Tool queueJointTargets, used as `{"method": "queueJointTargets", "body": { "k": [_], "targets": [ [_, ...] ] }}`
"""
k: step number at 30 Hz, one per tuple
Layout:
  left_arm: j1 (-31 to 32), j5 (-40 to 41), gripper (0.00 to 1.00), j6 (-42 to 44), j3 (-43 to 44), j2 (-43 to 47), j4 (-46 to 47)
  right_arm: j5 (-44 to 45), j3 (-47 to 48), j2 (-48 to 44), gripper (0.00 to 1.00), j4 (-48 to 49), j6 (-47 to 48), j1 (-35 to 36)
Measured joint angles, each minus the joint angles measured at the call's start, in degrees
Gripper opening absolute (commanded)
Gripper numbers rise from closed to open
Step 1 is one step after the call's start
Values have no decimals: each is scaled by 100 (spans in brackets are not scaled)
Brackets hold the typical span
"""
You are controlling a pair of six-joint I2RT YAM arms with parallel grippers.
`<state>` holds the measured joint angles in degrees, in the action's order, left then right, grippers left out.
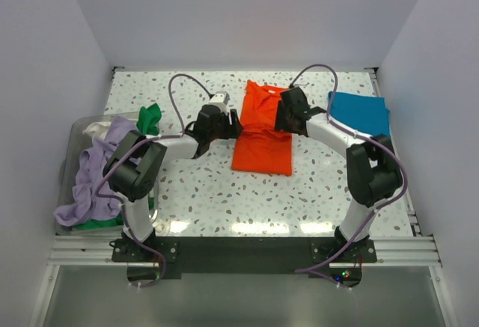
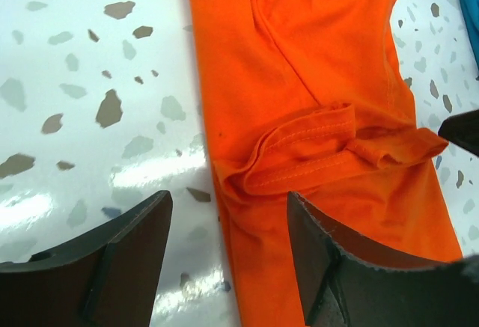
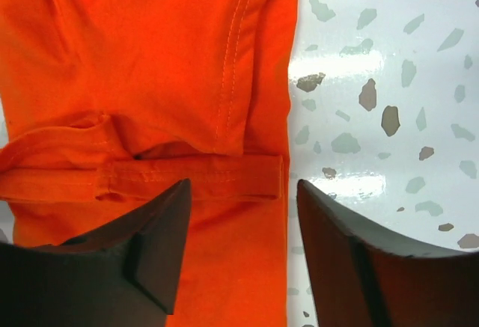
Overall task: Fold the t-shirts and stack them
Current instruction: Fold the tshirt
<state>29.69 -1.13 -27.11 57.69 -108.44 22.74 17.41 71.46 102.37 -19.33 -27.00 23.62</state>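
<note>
Speckled table (image 1: 194,192) bears orange t-shirt (image 1: 262,146) between left gripper (image 2: 228,211) and right gripper (image 3: 243,192)

Top view: both side edges of the orange tee (image 1: 262,147) lie hidden under the left gripper (image 1: 233,126) and right gripper (image 1: 278,117), whose fingertips are indiscernible. The right arm (image 1: 340,134) covers a corner of the teal tee (image 1: 359,110). At left, the lavender tee (image 1: 93,173) buries most of the whitish tee (image 1: 96,128), and the green tee (image 1: 152,117) shows in patches. Wrist views: frame edges cut off the orange tee.

A white speckled worktop (image 1: 202,192) lies between plain white walls (image 1: 247,13). A clear plastic bin (image 1: 73,136) sits at its left edge. An aluminium rail (image 1: 239,248) runs along the near side.
</note>
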Motion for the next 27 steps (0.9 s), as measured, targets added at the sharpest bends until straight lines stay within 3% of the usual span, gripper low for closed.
{"method": "queueJointTargets", "body": {
  "k": [7,14,20,27],
  "targets": [
    [42,155,67,79,-1169,1252,319,-256,-146,-481,68,9,81,0],
    [503,205,61,68,-2081,1919,691,-1438,-448,-973,66,439,74,111],
    [1248,61,61,70,-2350,1882,1423,-2164,-461,-376,64,741,44,280],
    [1355,-208,59,-39,-2352,1040,2653,-2345,-334,201,64,688,44,308]
  ]
}}
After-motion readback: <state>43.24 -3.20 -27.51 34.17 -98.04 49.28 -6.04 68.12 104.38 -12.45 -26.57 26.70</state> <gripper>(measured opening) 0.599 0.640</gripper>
